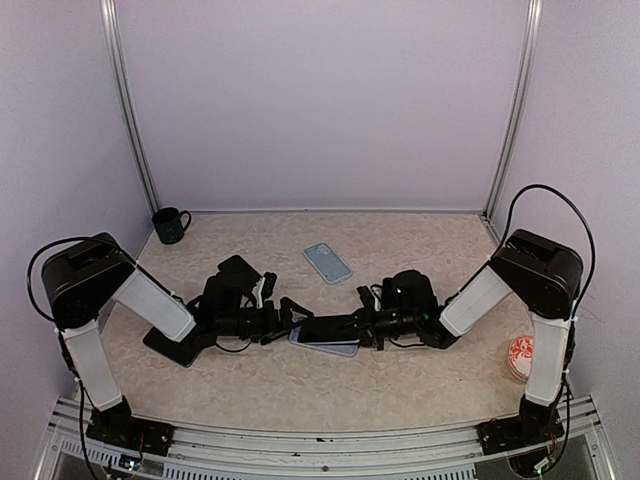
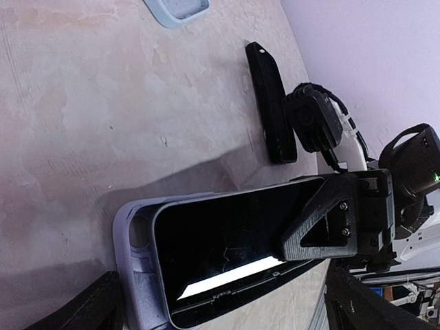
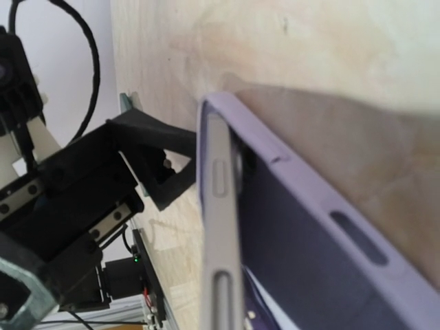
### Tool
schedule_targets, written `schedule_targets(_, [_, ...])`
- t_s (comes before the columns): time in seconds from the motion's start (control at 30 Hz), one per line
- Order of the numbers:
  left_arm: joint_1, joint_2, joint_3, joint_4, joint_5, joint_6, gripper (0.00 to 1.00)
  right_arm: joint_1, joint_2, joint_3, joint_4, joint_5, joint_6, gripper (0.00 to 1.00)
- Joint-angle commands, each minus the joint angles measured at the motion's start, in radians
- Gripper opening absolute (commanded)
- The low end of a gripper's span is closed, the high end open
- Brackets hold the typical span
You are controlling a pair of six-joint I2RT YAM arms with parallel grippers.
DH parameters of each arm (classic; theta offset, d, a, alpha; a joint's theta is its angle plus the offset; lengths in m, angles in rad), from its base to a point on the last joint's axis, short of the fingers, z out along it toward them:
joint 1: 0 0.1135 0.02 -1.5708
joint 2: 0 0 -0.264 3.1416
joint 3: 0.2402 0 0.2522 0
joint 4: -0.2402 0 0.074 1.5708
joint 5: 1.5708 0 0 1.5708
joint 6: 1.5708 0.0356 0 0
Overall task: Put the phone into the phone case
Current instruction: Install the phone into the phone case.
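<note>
**benchrat:** so where's the phone at in this one?

**yam_fan:** Middle of the table, right between the two arms. The phone is dark screen up, sitting over the lavender phone case, which lies flat on the table. The end nearest the left arm is down inside the case rim, and you can see the lavender edge wrapping round that corner. In the right wrist view the phone's grey side with the buttons stands up off the case floor at an angle, so it's tilted, not seated flat.

**benchrat:** who's holding it?

**yam_fan:** The right end effector. It's clamped on the phone's other end, with one black finger pressed flat on the glass. The left end effector is spread wide and gripping nothing. In the left wrist view its two fingers sit one on each side of the case end. Can't tell if either actually touches the case.

**benchrat:** anything else on there?

**yam_fan:** A light blue case further back, well apart from the action, and a dark green mug in the back left corner. There's also a small round orange-and-white thing by the right arm's base, too small to tell what it is.
</note>
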Motion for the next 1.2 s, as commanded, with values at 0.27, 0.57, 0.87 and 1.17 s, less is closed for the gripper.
schedule_targets(0.27, [-0.067,-0.003,0.001,0.027,-0.038,-0.032,0.99,-0.006,0.04,-0.036,0.051,0.032,0.081,0.0])
schedule_targets(0.57, [-0.086,0.025,0.026,0.025,-0.025,-0.036,0.99,0.008,0.075,-0.009,0.082,0.019,0.09,0.0])
schedule_targets(0.87, [-0.068,0.025,0.056,-0.039,-0.037,-0.001,0.99,0.007,0.085,0.014,0.055,0.004,0.06,0.0])
schedule_targets(1.17, [-0.053,0.053,0.108,-0.08,-0.006,0.014,0.99,0.008,0.102,0.035,0.042,-0.028,0.034,0.0])
